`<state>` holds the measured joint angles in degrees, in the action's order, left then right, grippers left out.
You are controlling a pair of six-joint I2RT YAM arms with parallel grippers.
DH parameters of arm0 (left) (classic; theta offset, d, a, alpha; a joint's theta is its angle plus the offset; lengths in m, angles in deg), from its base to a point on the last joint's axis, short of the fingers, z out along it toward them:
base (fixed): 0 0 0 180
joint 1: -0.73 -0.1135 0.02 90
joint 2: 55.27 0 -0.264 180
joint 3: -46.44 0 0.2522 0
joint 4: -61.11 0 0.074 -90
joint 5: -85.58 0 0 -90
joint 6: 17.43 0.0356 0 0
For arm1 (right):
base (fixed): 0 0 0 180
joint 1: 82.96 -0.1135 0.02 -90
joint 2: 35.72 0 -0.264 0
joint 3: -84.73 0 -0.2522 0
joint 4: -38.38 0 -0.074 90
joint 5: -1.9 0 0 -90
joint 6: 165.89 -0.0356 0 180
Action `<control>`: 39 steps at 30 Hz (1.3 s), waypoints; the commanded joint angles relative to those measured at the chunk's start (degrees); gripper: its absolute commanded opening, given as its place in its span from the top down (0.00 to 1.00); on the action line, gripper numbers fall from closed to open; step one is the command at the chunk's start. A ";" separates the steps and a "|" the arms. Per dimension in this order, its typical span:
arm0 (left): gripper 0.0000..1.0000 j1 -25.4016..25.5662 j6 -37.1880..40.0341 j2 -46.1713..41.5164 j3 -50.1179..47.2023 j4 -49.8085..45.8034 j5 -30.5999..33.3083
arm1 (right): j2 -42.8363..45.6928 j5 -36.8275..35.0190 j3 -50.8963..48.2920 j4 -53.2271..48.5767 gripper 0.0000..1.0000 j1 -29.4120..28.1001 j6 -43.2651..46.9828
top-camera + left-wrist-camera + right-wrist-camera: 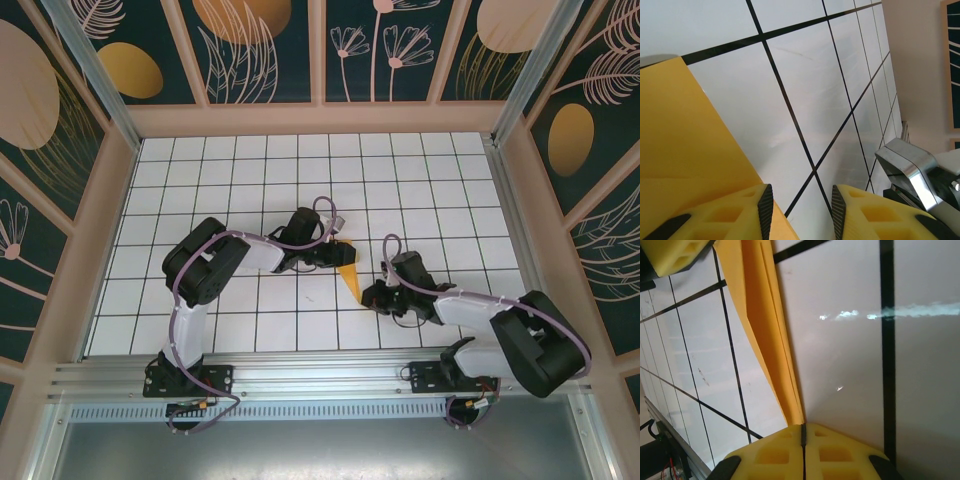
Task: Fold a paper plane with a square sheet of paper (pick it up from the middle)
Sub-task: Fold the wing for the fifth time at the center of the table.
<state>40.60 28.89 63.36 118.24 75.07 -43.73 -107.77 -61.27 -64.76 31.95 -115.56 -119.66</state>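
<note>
Right tool (803,432), shut on the nose of the paper plane (757,315), steadies it while the half-open left tool (801,200), apparently empty, must next press the wing crease flat

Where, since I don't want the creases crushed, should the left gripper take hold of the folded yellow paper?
Probably the wide end of the folded paper, on its long crease, where layers stack. The right gripper seems to pinch the narrow tip, and the paper lies low over the tiled table, so the left gripper, jaws open, should come in low from the wide end.
</note>
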 commanded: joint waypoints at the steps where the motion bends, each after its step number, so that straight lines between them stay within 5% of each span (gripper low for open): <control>1: 0.61 -0.33 2.11 4.24 -1.00 -8.98 6.62 | 3.11 -1.33 1.86 -6.22 0.91 0.17 1.07; 6: 0.61 -0.34 2.20 4.24 -0.94 -9.22 6.48 | 3.88 0.13 6.26 -5.59 0.90 -0.71 1.77; 19: 0.61 -0.33 2.09 4.11 -0.78 -9.40 6.32 | -10.48 -0.82 8.46 -1.53 0.90 -1.46 2.76; 31: 0.62 -0.37 2.54 4.77 -0.55 -9.65 6.34 | 0.43 -0.35 -0.34 -4.86 0.89 -1.04 -0.35; 39: 0.62 -0.37 2.55 4.60 -0.49 -9.48 5.96 | 7.16 -1.55 2.48 -6.01 0.88 -0.16 -0.08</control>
<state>40.60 29.11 63.62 119.14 73.87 -43.53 -102.50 -62.38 -64.39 26.84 -115.98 -119.60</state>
